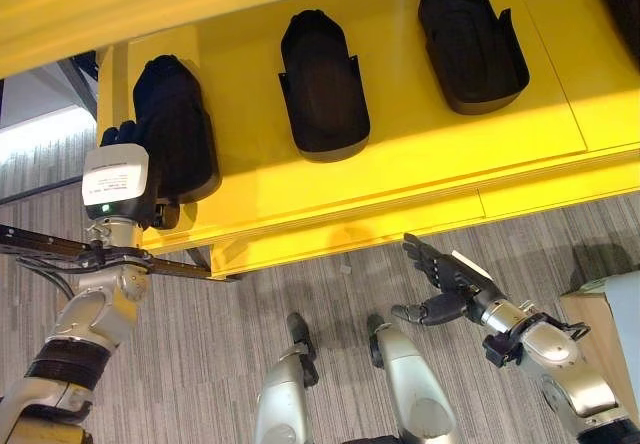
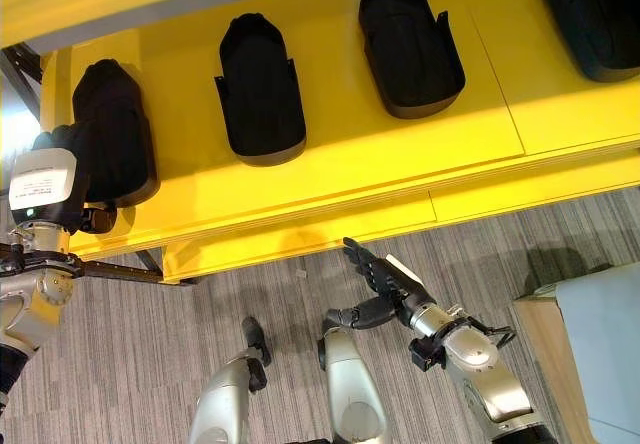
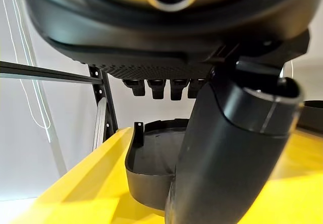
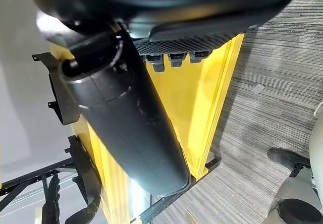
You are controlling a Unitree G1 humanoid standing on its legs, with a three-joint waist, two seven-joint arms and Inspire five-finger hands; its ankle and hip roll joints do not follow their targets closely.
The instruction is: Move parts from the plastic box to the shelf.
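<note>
yellow shelf (image 2: 400, 164), four black parts (image 2: 262, 89) resting on it

Bright yellow shelf (image 1: 420, 154) carrying matte black parts (image 1: 322, 84); the floor (image 1: 300, 284) is grey carpet with fine stripes; a pale blue box (image 2: 610, 349) sits at the edge.

The left arm reaches up, its left hand (image 1: 128, 179) raised — it is not curled. The right hand (image 1: 446, 282) hangs low, fingers (image 1: 420, 254) spread and relaxed — empty.

Workshop or factory floor, yellow metal shelf (image 1: 420, 164) holding black moulded parts (image 1: 323, 84), grey carpet tiles (image 1: 300, 284)
</note>
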